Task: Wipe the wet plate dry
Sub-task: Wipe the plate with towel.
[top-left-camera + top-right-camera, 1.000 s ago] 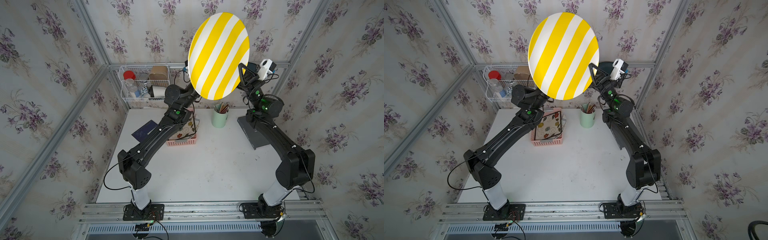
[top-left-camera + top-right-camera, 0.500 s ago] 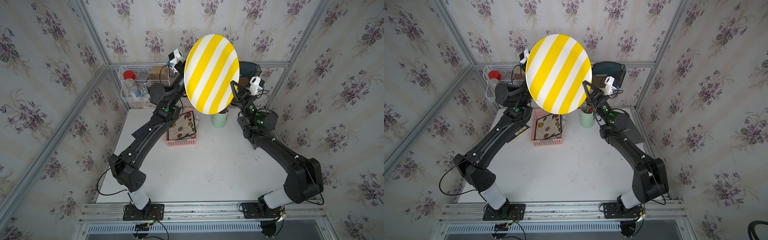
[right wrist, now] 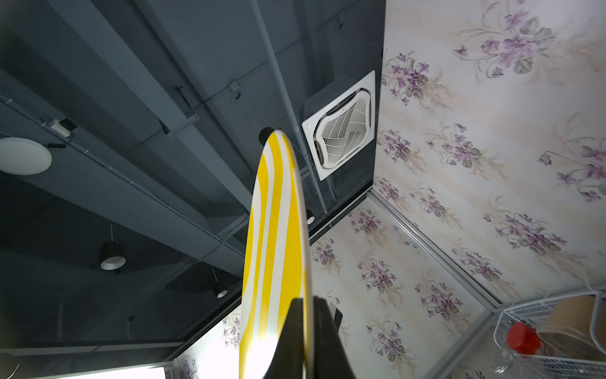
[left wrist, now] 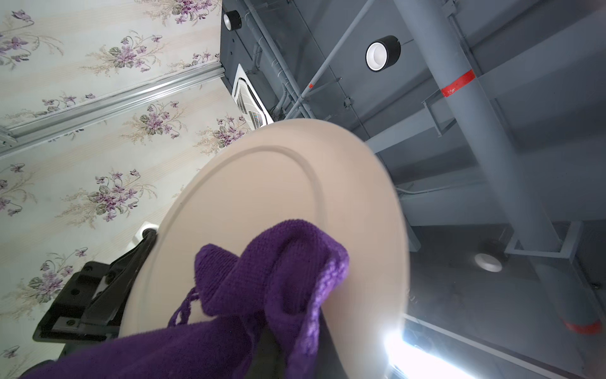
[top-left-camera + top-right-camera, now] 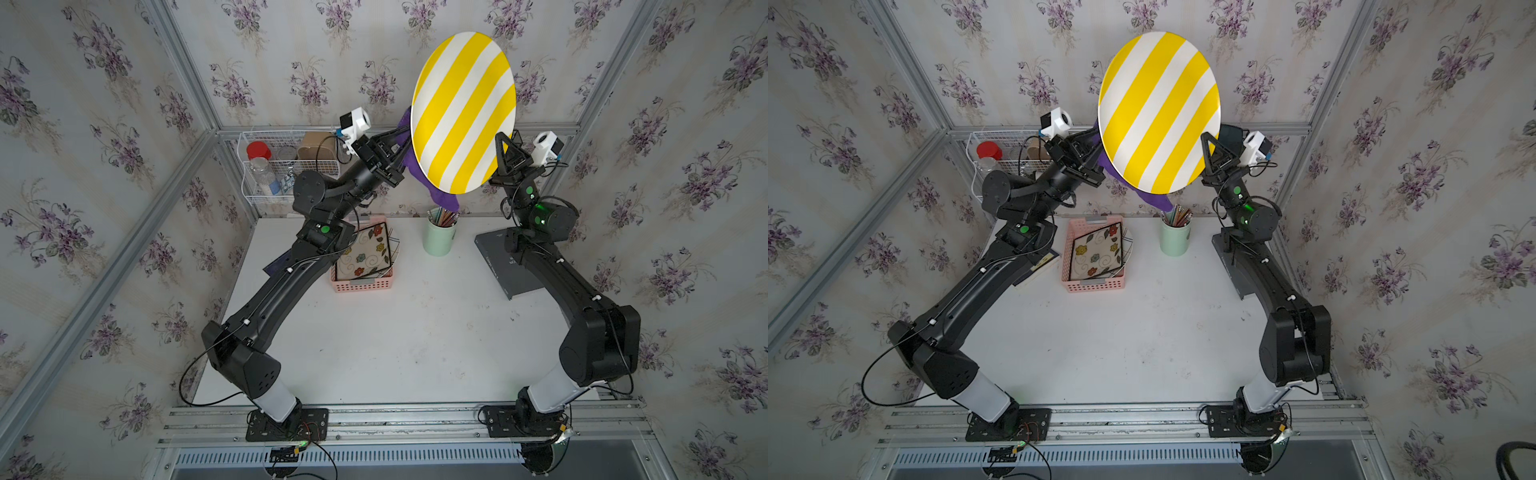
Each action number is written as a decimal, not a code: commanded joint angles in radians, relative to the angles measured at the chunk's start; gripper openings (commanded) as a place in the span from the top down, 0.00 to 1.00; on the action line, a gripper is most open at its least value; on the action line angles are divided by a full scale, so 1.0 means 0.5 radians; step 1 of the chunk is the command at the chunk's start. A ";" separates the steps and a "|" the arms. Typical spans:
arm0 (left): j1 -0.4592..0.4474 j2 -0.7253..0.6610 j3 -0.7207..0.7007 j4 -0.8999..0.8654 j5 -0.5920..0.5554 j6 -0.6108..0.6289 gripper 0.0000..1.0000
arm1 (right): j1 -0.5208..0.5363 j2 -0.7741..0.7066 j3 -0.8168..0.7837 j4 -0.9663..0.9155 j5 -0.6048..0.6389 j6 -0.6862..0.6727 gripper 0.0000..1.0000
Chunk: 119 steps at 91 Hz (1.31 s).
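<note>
A round plate [image 5: 463,112] [image 5: 1158,112] with yellow and white stripes stands on edge high above the table, striped face toward both top views. My right gripper [image 5: 500,143] [image 3: 308,315] is shut on its rim, one finger on each face. My left gripper [image 5: 390,143] is shut on a purple cloth [image 5: 440,197] [image 4: 278,262]. The cloth is pressed against the plate's plain cream back [image 4: 262,197], and a tail of it hangs below the plate's lower edge. The left fingertips are hidden under the cloth.
On the table stand a pink basket [image 5: 361,284] holding a flowered square plate, a mint cup of pencils [image 5: 439,237], and a dark book [image 5: 498,257] under the right arm. A white wire rack [image 5: 266,137] with jars hangs at the back left corner.
The plate dipped down and left half a second ago, and has now risen and shifted right. The left gripper with the cloth has moved a little left along the plate's back.
</note>
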 commanded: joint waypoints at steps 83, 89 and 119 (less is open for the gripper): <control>0.133 -0.341 -0.146 -2.863 -1.918 2.647 1.00 | 0.975 -0.486 -0.284 -1.866 0.073 -1.536 1.00; 0.132 -0.254 -0.129 -2.835 -1.530 2.684 1.00 | 1.035 -0.459 -0.254 -1.824 0.049 -1.553 1.00; -0.065 -0.265 -0.372 -2.401 -0.767 2.524 1.00 | 0.601 -0.418 -0.067 -1.595 0.084 -1.317 1.00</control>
